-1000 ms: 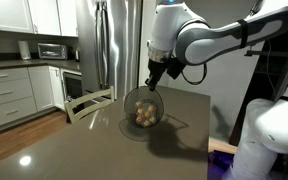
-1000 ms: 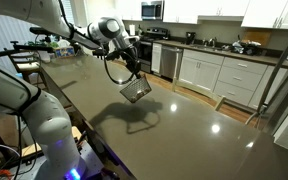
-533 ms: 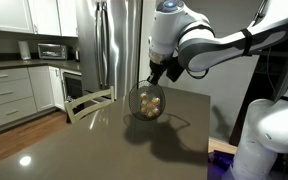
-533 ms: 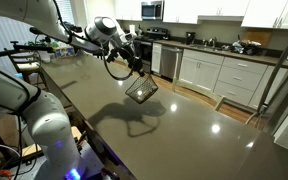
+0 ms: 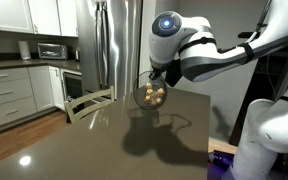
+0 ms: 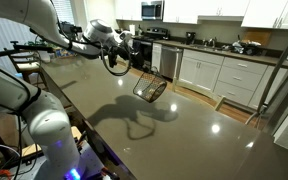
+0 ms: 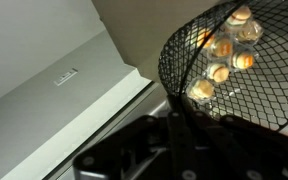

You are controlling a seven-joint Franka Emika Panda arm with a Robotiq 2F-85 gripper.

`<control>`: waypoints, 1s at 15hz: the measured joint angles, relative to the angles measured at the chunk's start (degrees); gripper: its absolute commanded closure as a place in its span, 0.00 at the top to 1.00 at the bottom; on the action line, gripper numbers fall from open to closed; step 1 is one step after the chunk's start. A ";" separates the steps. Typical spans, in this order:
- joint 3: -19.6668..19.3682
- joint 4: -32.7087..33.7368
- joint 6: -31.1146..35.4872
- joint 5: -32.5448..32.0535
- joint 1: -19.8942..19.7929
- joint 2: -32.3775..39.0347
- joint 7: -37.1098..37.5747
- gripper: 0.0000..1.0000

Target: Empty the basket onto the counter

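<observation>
Higher and steeper than a second ago, the basket [image 5: 151, 93] now hangs well above the desk [image 5: 84, 145], tipped on its side with only air beneath it. The end effector [image 5: 157, 76] is clamped on the basket's rim, and that grip is all that carries it. Small round pale-orange pieces [image 5: 152, 96] sit bunched against the mesh; I cannot say what they are. None lies on the desk yet, so I judge the pour is begun but not done: the lift and first tilt are made, but the load has not gone over the lip. The next move, to my eye, calls for more wrist roll until the mouth faces down. It should stay over the middle of the desk, and low, so that round things do not roll off the edge.

In an exterior view the basket [image 6: 150, 88] shows its slant and the gap above its shadow [image 6: 134, 122], which the wrist view cannot show. The wrist view separates the pieces [image 7: 222, 60] one from another, lodged in the far curve of the mesh. It also shows the end effector [image 7: 174, 125] pinched together at the rim.
</observation>
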 measured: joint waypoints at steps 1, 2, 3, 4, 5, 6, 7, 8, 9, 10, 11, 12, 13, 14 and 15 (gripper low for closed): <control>0.09 -0.14 -1.48 -2.08 0.50 0.11 1.50 0.01; 0.10 -0.36 -2.98 -3.84 1.12 0.21 2.70 0.01; 0.08 -0.63 -4.64 -5.46 1.83 0.32 3.79 0.01; 0.06 -0.90 -6.24 -6.84 2.58 0.49 4.83 0.01; 0.05 -1.17 -7.80 -8.15 3.38 0.71 5.81 0.01; 0.03 -1.40 -9.43 -9.51 4.23 1.01 6.84 0.01; 0.03 -1.60 -11.05 -10.95 5.07 1.38 7.74 0.01; -0.03 -1.83 -12.54 -12.13 5.88 1.73 8.76 0.01; -0.09 -2.06 -13.98 -13.33 6.69 2.07 9.58 0.01; -0.16 -2.28 -15.30 -14.55 7.50 2.41 10.30 0.01; -0.35 -2.40 -16.41 -15.31 8.27 2.79 10.93 0.01; -0.60 -2.48 -17.41 -15.97 9.03 3.15 11.37 0.01; -0.86 -2.55 -18.25 -16.63 9.75 3.51 11.73 0.01; -1.09 -2.58 -19.10 -17.21 10.37 3.85 12.01 0.01; -1.13 -2.60 -20.02 -17.96 11.00 4.21 12.35 0.01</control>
